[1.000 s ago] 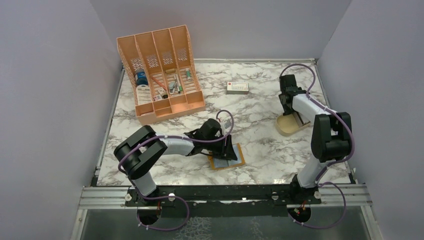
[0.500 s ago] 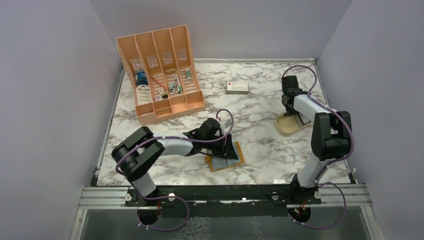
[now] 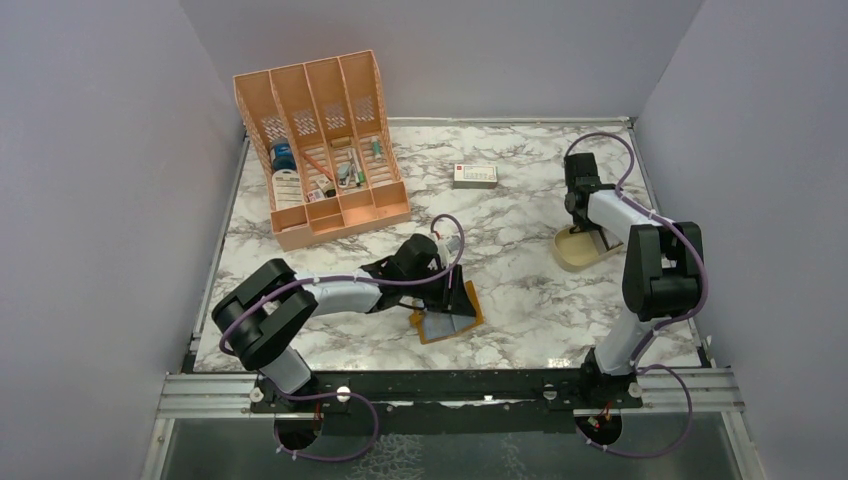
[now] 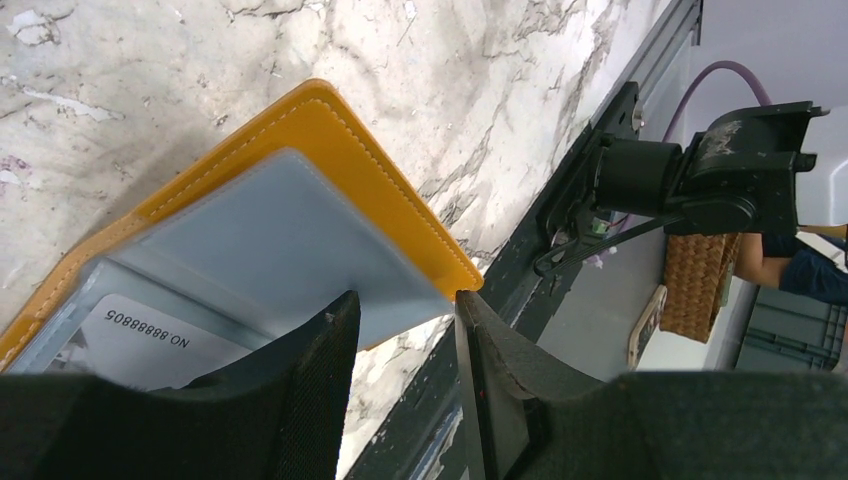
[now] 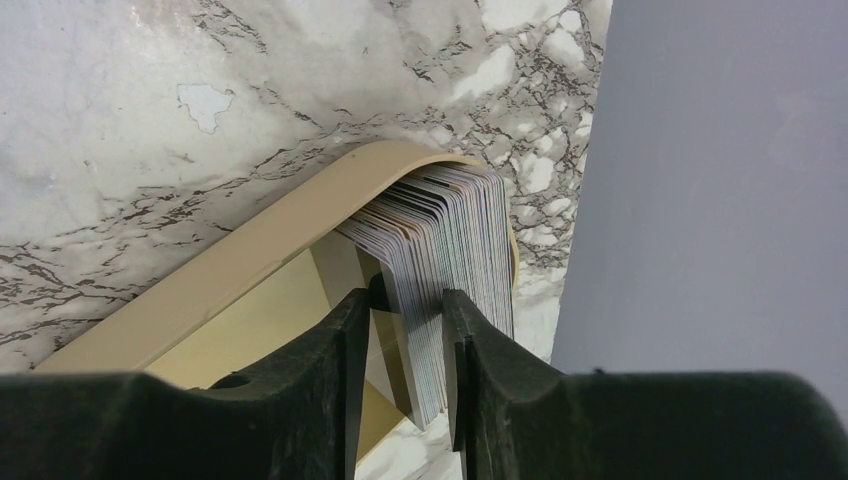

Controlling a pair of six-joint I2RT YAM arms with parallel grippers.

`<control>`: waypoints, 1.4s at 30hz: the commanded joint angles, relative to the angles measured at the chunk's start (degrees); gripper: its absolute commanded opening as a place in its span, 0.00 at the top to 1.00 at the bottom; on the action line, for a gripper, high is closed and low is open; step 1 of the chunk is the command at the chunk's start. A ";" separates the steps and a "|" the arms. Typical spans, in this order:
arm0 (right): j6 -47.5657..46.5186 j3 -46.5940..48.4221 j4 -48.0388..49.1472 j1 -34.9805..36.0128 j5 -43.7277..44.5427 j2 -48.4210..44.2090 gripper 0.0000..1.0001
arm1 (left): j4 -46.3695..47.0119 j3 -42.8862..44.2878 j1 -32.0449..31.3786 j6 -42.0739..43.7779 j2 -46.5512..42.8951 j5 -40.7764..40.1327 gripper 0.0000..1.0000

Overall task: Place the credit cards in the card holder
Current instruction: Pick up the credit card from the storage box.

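The card holder [image 3: 448, 322] lies open on the marble, mustard-orange outside [image 4: 340, 140] with grey-blue lining. A printed card [image 4: 130, 340] shows in its pocket. My left gripper [image 3: 458, 300] is down on it, open, and the lining's corner reaches between the fingertips [image 4: 398, 300]. The credit cards [image 5: 450, 220] stand on edge as a grey stack in a tan dish [image 5: 250, 260]. My right gripper [image 5: 405, 295] points down into that dish [image 3: 575, 258]. Its jaws straddle several cards at the stack's left end. The right finger touches them and a thin gap remains at the left finger.
A large orange desk organiser [image 3: 325, 140] with small items stands at the back left. A white box with a red mark [image 3: 474, 175] lies at the back middle. The grey side wall [image 5: 720, 200] is close beside the dish. The black front rail [image 3: 450, 385] runs just in front of the card holder.
The right gripper's jaws have narrowed around the cards. The left gripper has risen slightly, and the card holder has shifted slightly left and turned a little.
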 commanded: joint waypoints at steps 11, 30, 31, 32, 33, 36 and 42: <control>0.27 0.27 2.05 -0.50 1.64 -2.06 0.73 | -1.19 -1.29 -0.34 1.48 -2.05 -1.89 0.58; 1.50 1.58 0.61 -0.50 0.71 -4.26 0.86 | -1.67 -1.62 -0.30 1.66 -2.39 -2.60 0.58; 1.70 1.71 0.20 -0.50 0.10 -4.50 0.87 | -1.67 -1.66 -0.31 1.68 -2.36 -2.71 0.58; 1.94 1.86 -0.13 -0.50 -0.40 -4.66 0.88 | -1.67 -1.69 -0.36 1.73 -2.34 -2.67 0.58; 2.20 2.00 -0.59 -0.48 -1.04 -4.88 0.89 | -1.67 -1.67 -0.30 1.71 -2.32 -2.72 0.58; 3.40 2.77 -2.54 -0.41 -4.36 -5.71 0.95 | -1.55 -1.80 -0.36 1.52 -2.31 -2.61 0.58; 6.54 5.75 -8.50 -0.32 -12.80 -8.32 0.99 | -2.34 -2.09 -0.30 0.66 -4.88 -4.93 0.58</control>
